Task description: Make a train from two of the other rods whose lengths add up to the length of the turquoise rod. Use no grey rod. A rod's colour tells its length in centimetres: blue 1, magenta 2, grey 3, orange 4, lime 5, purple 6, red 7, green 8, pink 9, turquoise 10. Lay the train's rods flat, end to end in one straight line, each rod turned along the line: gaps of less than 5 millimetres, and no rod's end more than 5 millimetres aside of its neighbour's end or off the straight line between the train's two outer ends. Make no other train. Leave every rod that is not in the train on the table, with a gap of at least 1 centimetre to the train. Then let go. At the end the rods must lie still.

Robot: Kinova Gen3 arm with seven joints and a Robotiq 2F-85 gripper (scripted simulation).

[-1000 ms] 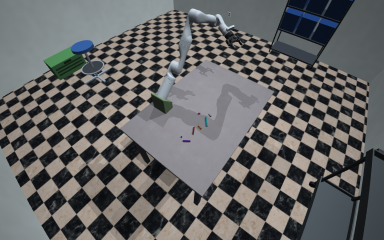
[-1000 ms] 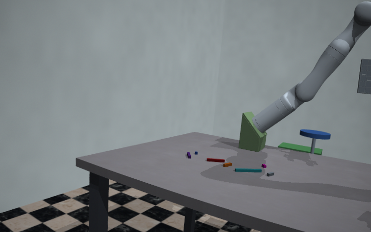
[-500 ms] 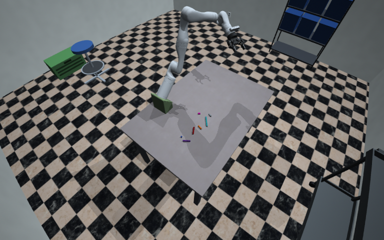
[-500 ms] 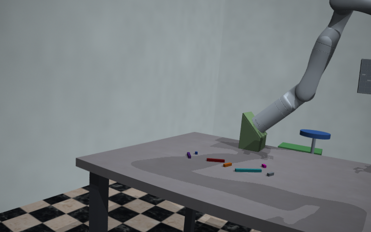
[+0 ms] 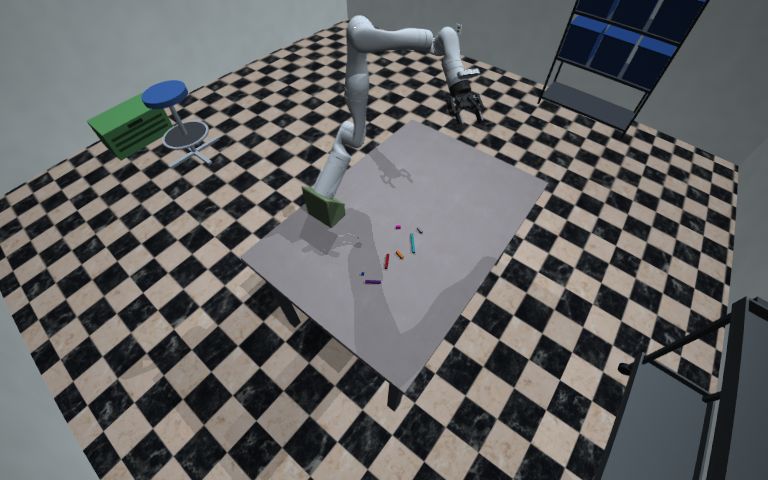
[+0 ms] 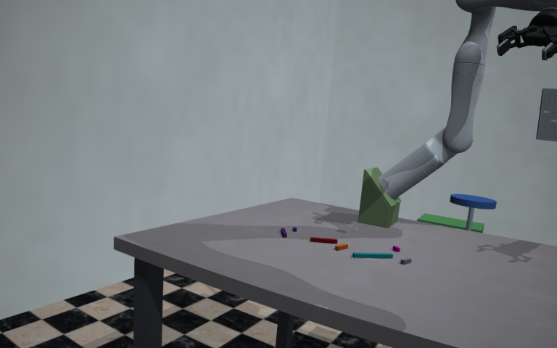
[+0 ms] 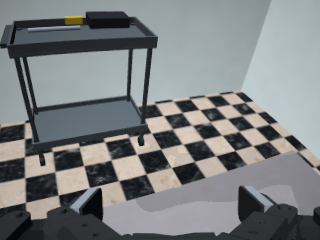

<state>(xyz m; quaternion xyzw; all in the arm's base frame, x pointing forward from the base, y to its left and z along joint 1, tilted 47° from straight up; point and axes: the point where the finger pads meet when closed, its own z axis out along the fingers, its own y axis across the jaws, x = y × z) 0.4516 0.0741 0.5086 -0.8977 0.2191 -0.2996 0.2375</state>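
1. The black two-fingered hand (image 5: 470, 120) (image 6: 524, 52) (image 7: 170, 202) on the pale grey jointed arm (image 5: 357, 79) (image 6: 464, 90) is wide open, with nothing between its fingers, high above the desk and well apart from the rods.
2. The arm stands on a green wedge-shaped base (image 5: 317, 210) (image 6: 371, 209) on the smooth grey desk (image 5: 453, 186) (image 6: 246, 287) (image 7: 210, 192).
3. The long turquoise rod (image 5: 412, 243) (image 6: 372, 255) lies flat on the desk, between the short grey rod (image 5: 419, 230) (image 6: 405, 261) and the orange rod (image 5: 399, 254) (image 6: 341, 246).
4. The short magenta rod (image 5: 398, 226) (image 6: 396, 249) lies near the grey one, apart from it.
5. The long red rod (image 5: 386, 260) (image 6: 323, 240) lies near the orange one, turned at a different angle; the two do not touch.
6. The purple rod (image 5: 372, 281) (image 6: 283, 232) lies near the tiny blue cube-like rod (image 5: 362, 273) (image 6: 294, 229), with a gap between them.
7. Orange and purple, whose lengths add up to turquoise, lie apart, with the red rod between them; no train is formed.
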